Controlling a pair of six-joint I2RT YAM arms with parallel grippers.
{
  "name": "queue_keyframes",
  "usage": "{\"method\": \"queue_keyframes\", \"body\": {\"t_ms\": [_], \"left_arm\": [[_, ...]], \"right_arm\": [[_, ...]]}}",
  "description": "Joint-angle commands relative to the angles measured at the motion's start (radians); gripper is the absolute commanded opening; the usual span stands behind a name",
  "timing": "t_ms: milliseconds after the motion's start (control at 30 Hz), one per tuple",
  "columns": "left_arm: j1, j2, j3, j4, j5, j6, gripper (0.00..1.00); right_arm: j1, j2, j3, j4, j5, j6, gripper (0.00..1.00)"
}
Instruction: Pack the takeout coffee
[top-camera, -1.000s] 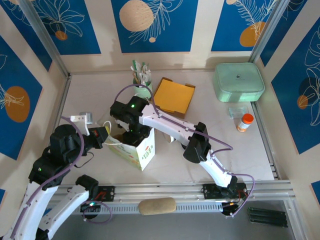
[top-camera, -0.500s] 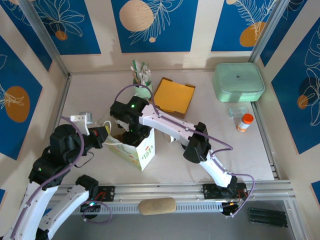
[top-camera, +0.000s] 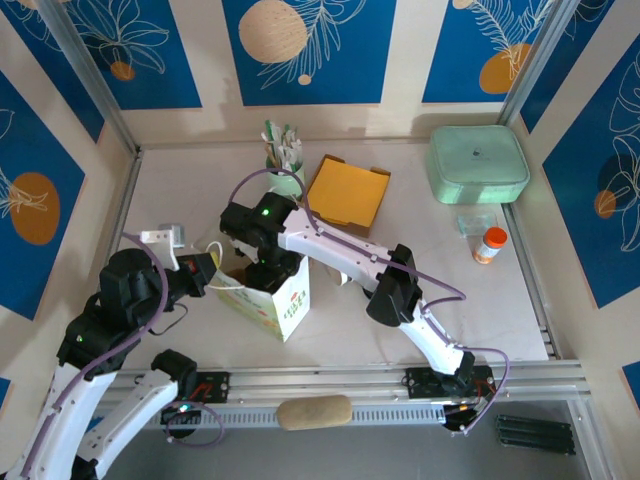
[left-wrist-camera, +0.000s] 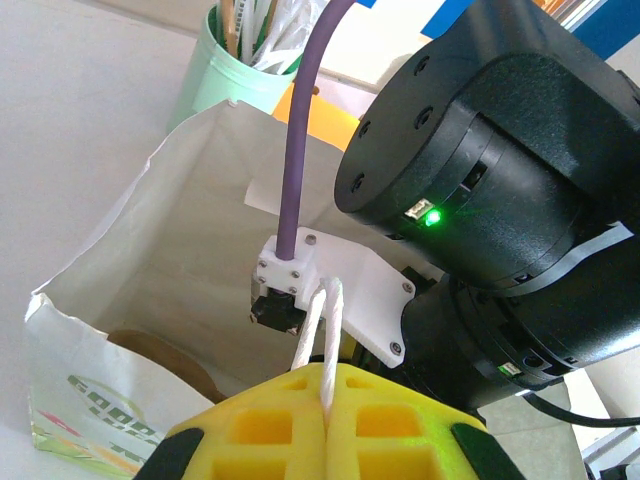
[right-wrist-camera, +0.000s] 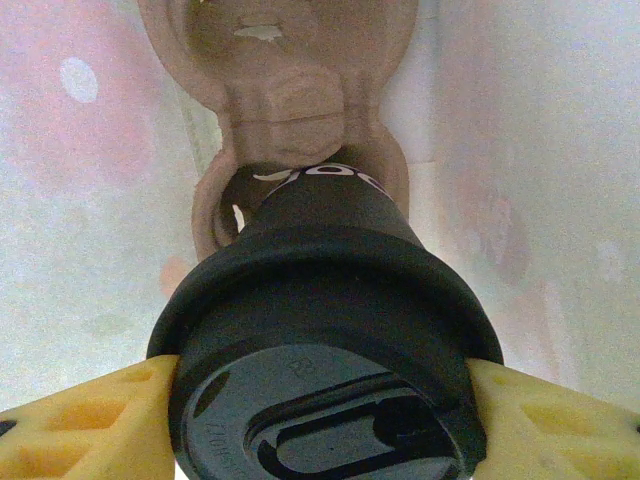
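The takeout coffee (right-wrist-camera: 320, 300), topped with its black lid (right-wrist-camera: 330, 420), hangs inside the white paper bag (top-camera: 285, 305). My right gripper (right-wrist-camera: 325, 400) is shut on it, one yellow finger (right-wrist-camera: 80, 420) on each side of the lid. Its lower end sits in or just over a ring of the brown pulp carrier (right-wrist-camera: 290, 90) on the bag's floor. My left gripper (left-wrist-camera: 328, 385) is shut on the bag's white cord handle (left-wrist-camera: 320, 320), at the bag's left edge (top-camera: 212, 278). In the top view the right wrist (top-camera: 262, 225) reaches down into the bag's mouth.
A mint-green cup of utensils (top-camera: 280, 148) stands behind the bag, with an open orange-yellow box (top-camera: 348, 192) beside it. At the back right are a mint-green lidded container (top-camera: 478, 163), a small clear tub (top-camera: 475, 222) and an orange-capped bottle (top-camera: 489, 244).
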Motion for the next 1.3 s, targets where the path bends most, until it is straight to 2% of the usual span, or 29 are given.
{"method": "queue_keyframes", "body": {"t_ms": [0,567,1267], "left_arm": [[0.007,0.003,-0.011,0.011,-0.003,-0.01,0.0],[0.007,0.005,-0.011,0.012,-0.001,-0.01,0.0],[0.008,0.008,-0.008,0.015,-0.003,-0.009,0.0]], "right_arm": [[0.013,-0.015,-0.018,-0.001,-0.023,-0.001,0.49],[0.02,0.009,-0.086,0.037,-0.024,0.01,0.49],[0.02,0.01,-0.081,0.043,-0.025,0.015,0.5]]}}
